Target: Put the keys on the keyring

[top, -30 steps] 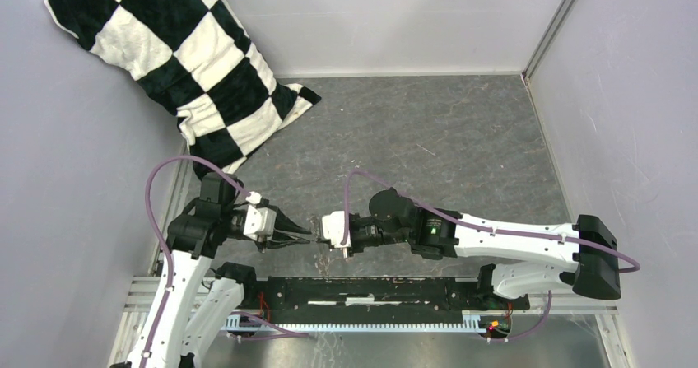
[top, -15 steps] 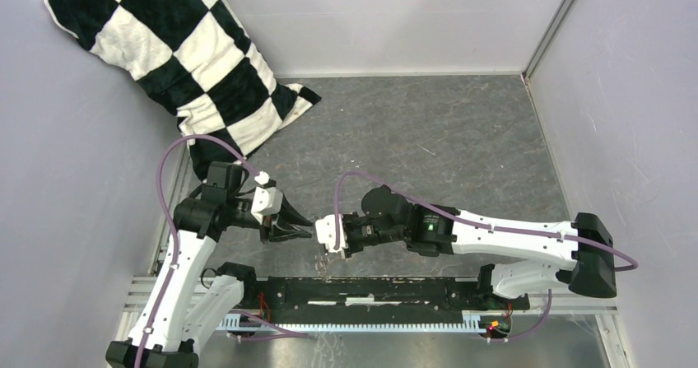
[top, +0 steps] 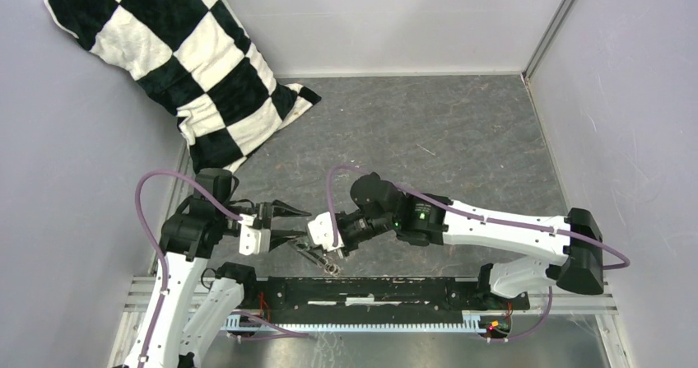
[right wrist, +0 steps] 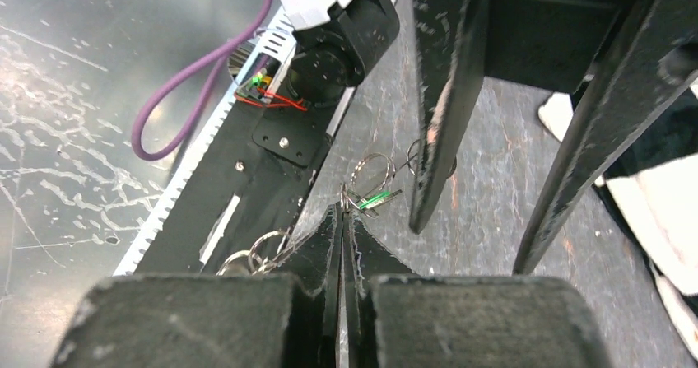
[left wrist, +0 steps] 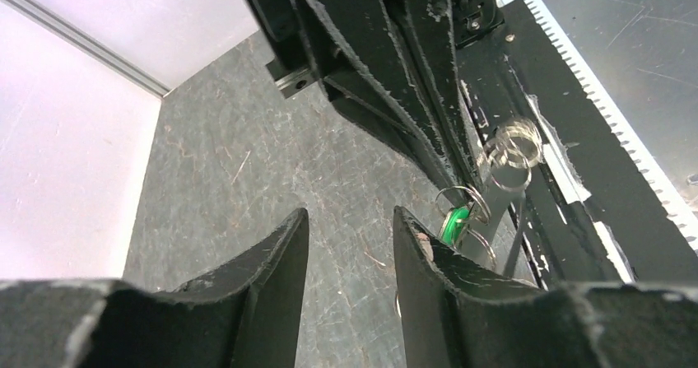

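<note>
Pinching the thin silvery metal keyring at the tips, the right gripper has its jaws closed. The tiny dark key with green plastic tag hangs at that pinch, and the bunch trails near-right over the grey desk. The left gripper, jaws parted and empty, sits just left. Versus a second ago, the left jaws are wider and the bunch has barely shifted.

Pillow fills far-left corner; table centre seemingly open for passage.
</note>
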You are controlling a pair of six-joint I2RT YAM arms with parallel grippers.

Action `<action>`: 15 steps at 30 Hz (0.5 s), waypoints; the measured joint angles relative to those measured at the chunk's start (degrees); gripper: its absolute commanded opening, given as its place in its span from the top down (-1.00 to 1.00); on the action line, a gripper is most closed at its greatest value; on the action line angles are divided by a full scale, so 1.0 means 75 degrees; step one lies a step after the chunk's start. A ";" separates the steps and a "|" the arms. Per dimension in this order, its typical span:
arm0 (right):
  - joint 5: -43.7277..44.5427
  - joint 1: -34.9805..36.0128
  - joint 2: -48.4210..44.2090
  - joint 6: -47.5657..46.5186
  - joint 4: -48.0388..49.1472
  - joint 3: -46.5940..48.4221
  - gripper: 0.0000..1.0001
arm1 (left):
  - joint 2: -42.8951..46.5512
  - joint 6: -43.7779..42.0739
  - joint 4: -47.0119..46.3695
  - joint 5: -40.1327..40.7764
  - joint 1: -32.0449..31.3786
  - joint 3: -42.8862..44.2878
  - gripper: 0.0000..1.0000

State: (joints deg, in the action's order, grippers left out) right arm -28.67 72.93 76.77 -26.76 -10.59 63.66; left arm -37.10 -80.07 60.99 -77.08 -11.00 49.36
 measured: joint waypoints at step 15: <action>-0.2352 -0.0469 0.1122 -0.1043 -0.2256 0.2002 0.99 | -0.0175 -0.1920 0.2605 0.0271 -0.0236 0.0254 0.14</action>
State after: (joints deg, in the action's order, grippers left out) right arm -46.30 69.41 85.19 -34.59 -27.51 78.67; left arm -38.41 -94.48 80.53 -75.05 -12.78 51.27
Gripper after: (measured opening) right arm 0.011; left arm 0.447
